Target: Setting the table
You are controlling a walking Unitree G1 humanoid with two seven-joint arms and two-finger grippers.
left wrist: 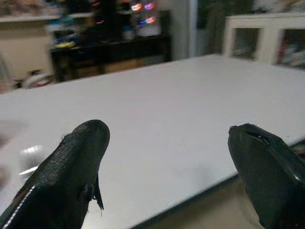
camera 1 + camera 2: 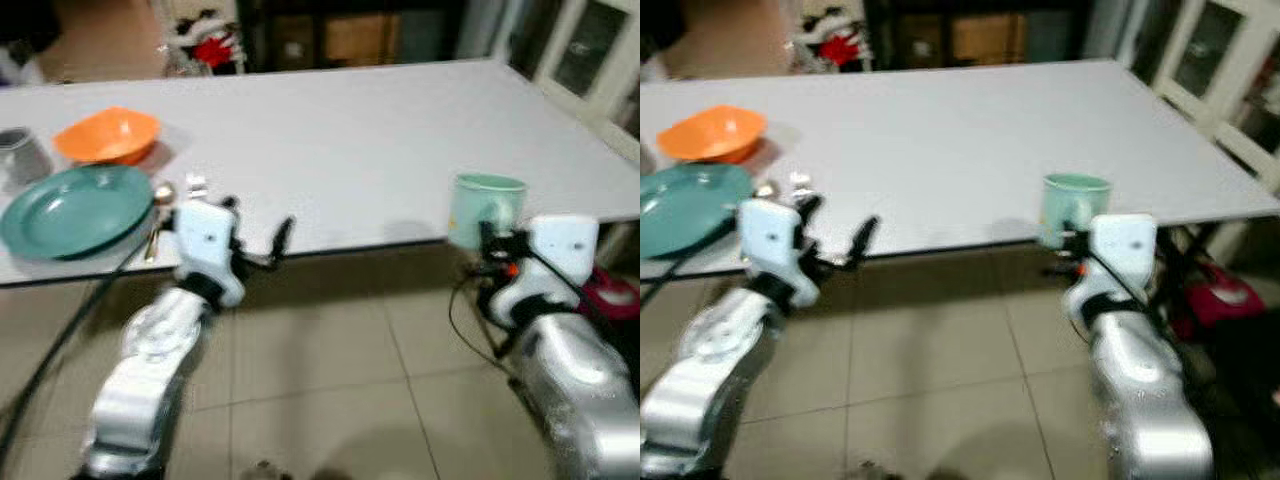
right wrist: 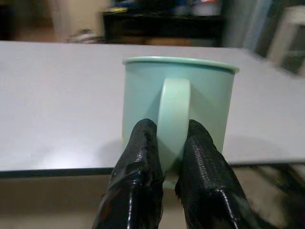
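**Mint mug pinched by its handle at the table's near edge**

Here's the robot at the long white table (image 2: 350,150), and the right gripper (image 3: 171,148) has its two black fingers squeezed together on the handle of a pale green mug (image 2: 485,205). The mug is upright, right at the near edge of the tabletop, over towards the robot's right; whether its base is resting on the surface or just off it, I can't tell from here.

It looks like glazed ceramic to me: stiff, smooth, probably slippery, and breakable if it drops on those floor tiles. Pinching the handle is a narrow hold, so I'd expect the mug to want to swing or tip if it's moved fast. Keep it level and go slowly.

On the other side, the left gripper (image 2: 255,245) has its fingers spread wide apart, holding nothing, poised at the table edge just beside the place setting: a teal plate (image 2: 75,210), a spoon (image 2: 160,215) lying alongside it, an orange bowl (image 2: 108,135) behind.
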